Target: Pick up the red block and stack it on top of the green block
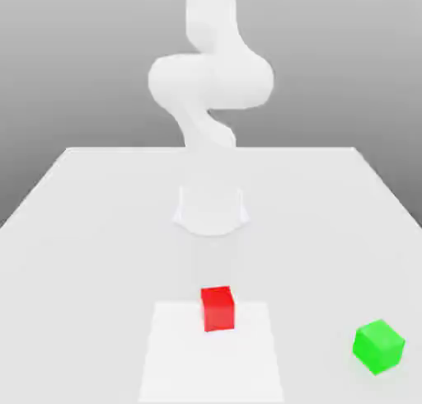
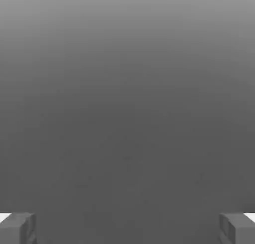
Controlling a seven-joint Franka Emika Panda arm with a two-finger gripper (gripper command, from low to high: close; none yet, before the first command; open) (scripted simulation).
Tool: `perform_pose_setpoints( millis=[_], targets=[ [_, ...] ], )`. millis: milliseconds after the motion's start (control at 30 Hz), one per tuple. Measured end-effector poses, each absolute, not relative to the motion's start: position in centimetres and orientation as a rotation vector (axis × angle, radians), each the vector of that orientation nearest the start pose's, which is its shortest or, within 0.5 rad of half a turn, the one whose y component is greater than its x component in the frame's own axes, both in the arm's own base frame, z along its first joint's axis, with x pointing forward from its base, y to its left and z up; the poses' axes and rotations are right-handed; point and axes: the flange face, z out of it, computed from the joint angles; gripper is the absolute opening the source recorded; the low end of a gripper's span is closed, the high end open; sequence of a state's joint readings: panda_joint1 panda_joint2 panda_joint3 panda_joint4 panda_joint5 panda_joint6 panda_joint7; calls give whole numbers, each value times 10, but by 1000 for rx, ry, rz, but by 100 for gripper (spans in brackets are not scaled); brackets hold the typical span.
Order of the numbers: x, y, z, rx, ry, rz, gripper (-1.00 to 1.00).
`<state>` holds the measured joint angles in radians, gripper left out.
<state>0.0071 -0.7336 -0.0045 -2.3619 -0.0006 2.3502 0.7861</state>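
— Exterior view first: where do the blocks lie?

— My red block point(image 1: 218, 307) sits flat on a paler square patch point(image 1: 165, 353) near the front of the white table point(image 1: 82, 229), with nothing touching it. My green block point(image 1: 379, 345) rests well apart from it, toward the exterior view's right, turned a little on its base. Neither is lifted, so I judge the pick not yet begun

— And your claw?

— My gripper point(image 2: 127, 228) is spread wide: on the hand view my two grey fingertips point(image 2: 17, 228) stand far apart, with nothing between them. I take that as readiness, since jaws this open would pass around the red block easily

— Why does the arm stand where it does?

— My white arm point(image 1: 210, 81) rises behind the table's middle, roughly in line with the red block, which suits a descent onto it. Between the fingertips I see plain grey, so I cannot tell how high the claw hangs over the block

— The surface and the room?

— My table is flat, matte and white; the backdrop is an even grey, lighter toward the top
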Motion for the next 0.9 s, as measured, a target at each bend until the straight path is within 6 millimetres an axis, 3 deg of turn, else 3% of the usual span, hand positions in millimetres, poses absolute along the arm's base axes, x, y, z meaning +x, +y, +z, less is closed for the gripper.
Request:
perform_pose_setpoints(
  millis=[133, 300, 433, 600, 800, 833, 900],
  targets=[
    [412, 2, 562, -2626, 1034, -766, 0],
    [423, 6, 437, -2764, 1024, -534, 0],
    [406, 9, 336, -2869, 1004, -322, 0],
    [355, 10, 213, -2979, 967, -38, 0],
    [346, 10, 151, -2991, 962, 0, 0],
    [345, 10, 146, -2991, 962, 0, -100],
    [345, 10, 146, -2991, 962, 0, -100]
  ],
)
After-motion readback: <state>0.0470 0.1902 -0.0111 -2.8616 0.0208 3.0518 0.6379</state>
